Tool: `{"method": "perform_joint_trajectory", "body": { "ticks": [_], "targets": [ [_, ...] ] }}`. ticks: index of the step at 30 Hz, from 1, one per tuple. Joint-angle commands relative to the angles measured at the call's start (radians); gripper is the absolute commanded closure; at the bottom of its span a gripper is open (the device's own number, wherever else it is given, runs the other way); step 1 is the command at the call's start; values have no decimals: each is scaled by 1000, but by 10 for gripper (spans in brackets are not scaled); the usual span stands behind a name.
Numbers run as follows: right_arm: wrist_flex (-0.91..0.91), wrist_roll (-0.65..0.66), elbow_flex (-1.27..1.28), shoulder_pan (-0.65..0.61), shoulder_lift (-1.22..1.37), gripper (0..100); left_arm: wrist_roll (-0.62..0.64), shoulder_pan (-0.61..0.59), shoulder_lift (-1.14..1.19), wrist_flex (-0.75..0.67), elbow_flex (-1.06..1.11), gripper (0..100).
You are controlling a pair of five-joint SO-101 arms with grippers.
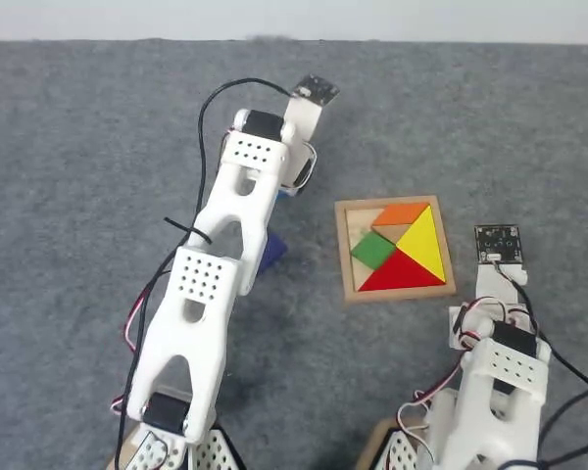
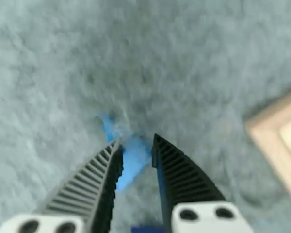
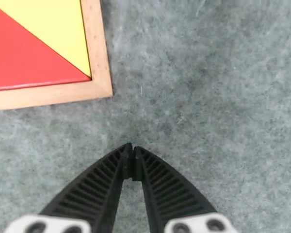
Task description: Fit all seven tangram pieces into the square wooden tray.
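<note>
High view: the left arm (image 1: pixel 211 274) stretches across the grey tabletop (image 1: pixel 69 147) towards the wooden tray (image 1: pixel 344 250), which is only partly filled. A dark blue piece (image 1: pixel 271 252) lies loose beside the arm.

Left wrist view: the left pincer (image 2: pixel 136 141) is opening around a light blue piece (image 2: pixel 128 161) on the tabletop.

Right wrist view: the right pincer (image 3: pixel 133 148), tips together, hangs just beside the tray's corner, seemingly keeping clear.

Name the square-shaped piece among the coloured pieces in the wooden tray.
The green square piece, against the wooden tray's rim; the yellow piece and red piece are triangles.
</note>
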Motion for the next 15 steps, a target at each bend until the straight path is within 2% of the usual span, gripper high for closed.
{"method": "perform_joint_trajectory", "body": {
  "ticks": [1, 5, 12, 15],
  "targets": [
    [-27, 18, -6, -12, -27, 990, 2, -8, -12, 95, -35, 907],
    [-27, 18, -6, -8, -27, 991, 31, -11, -140, 95, 116, 907],
    [-27, 17, -6, -8, -27, 991, 35, 48, -589, 86, 650, 907],
    [-27, 15, -6, -8, -27, 991, 44, 31, -746, -32, 680, 907]
  ]
}}
